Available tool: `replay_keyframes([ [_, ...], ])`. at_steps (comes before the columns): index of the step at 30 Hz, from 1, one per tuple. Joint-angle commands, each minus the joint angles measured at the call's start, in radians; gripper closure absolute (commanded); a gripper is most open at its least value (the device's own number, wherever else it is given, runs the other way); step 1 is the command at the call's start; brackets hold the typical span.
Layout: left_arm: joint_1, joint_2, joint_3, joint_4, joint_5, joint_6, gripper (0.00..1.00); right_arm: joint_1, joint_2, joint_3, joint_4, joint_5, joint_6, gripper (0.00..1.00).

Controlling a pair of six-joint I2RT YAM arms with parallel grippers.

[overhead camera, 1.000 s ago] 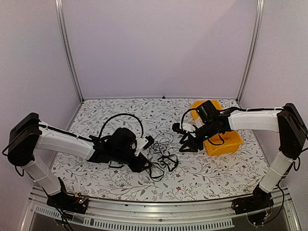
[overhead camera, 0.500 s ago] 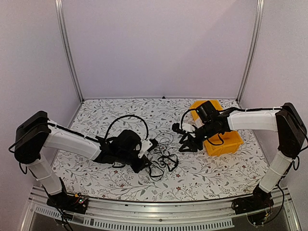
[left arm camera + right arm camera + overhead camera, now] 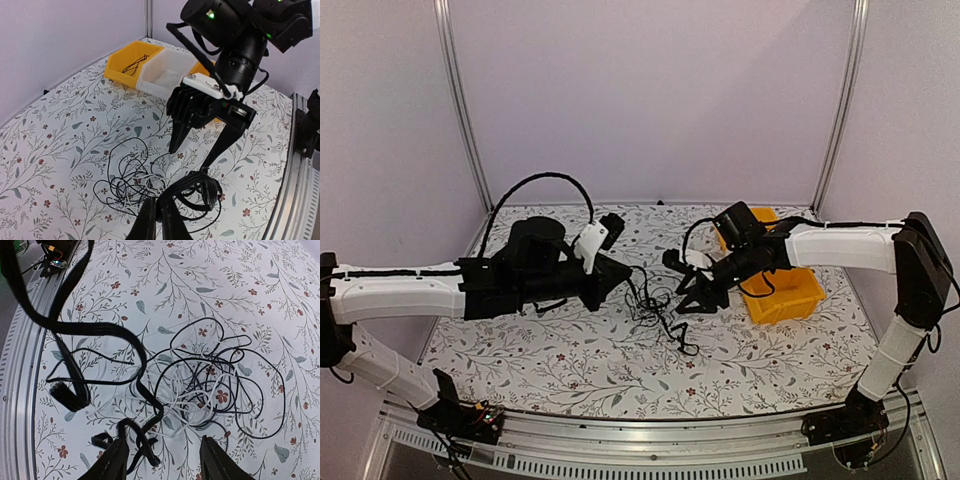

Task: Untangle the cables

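Observation:
The cables [image 3: 655, 300] lie in a tangle of thin black and white loops on the flowered table, also seen in the left wrist view as cables [image 3: 125, 175] and in the right wrist view as cables [image 3: 210, 375]. My left gripper [image 3: 623, 273] hangs above the tangle's left side. In its wrist view the left gripper [image 3: 158, 200] is shut on a flat black cord [image 3: 192, 182] that runs to a coiled end [image 3: 212, 190]. My right gripper [image 3: 695, 295] stands open just right of the tangle. In the right wrist view the right gripper [image 3: 165, 462] holds nothing.
A yellow bin [image 3: 790, 295] sits at the right, under the right forearm, with a white bin [image 3: 170, 70] beside it. The table's metal front rail [image 3: 650, 425] runs along the near edge. Thick black hose [image 3: 535, 180] arches over the left arm.
My left gripper has shut on a black cord and risen almost straight up, stretching the tangle. The right gripper has shifted left toward the cables.

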Motion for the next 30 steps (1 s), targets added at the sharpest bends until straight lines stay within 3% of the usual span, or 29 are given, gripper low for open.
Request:
replay_keyframes([
  [1, -0.018, -0.047, 0.06, -0.027, -0.061, 0.023, 1.0, 0.004, 0.005, 0.09, 0.008, -0.002, 0.027, 0.47],
  [17, -0.018, -0.156, 0.272, -0.018, -0.121, 0.106, 1.0, 0.005, 0.006, 0.176, 0.011, -0.171, 0.09, 0.36],
  [23, -0.016, -0.145, 0.26, -0.008, -0.154, 0.135, 1.0, 0.004, -0.072, 0.293, -0.046, -0.108, 0.046, 0.34],
  [30, -0.016, -0.096, 0.213, 0.026, -0.159, 0.122, 1.0, 0.005, -0.064, 0.457, -0.134, -0.245, 0.085, 0.29],
])
